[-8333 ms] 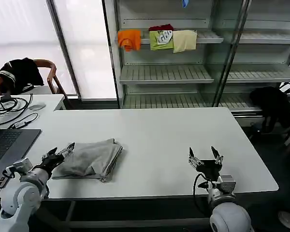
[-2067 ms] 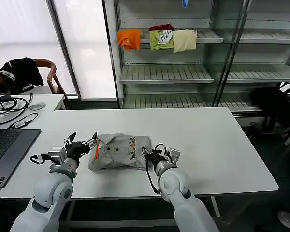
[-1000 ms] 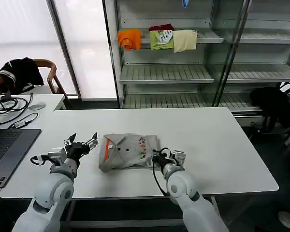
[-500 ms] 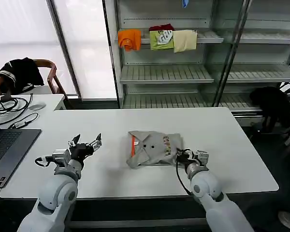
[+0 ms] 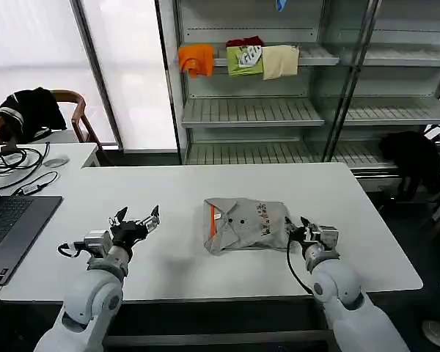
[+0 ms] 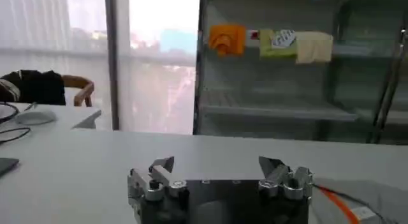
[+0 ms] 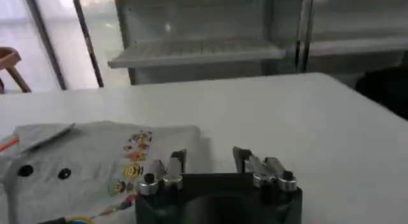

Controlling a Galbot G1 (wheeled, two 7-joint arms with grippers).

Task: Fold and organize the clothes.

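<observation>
Folded grey shirt (image 5: 246, 224) lies mid-frame on white table (image 5: 205, 187). Right gripper (image 5: 310, 229) sits beside it, fingers spread, empty. Left gripper (image 5: 136, 221) at lower left, wide, empty.

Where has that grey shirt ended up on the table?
In the head view the grey shirt lies folded at the table's middle, right of centre, beside the right gripper.

Both arms reach forward low from the near edge, forearms angled slightly inward. The left hand (image 5: 135, 221) is held up with its fingers spread wide apart and nothing between them. The right hand (image 5: 311, 231) has its fingers parted too, gripping nothing.
</observation>
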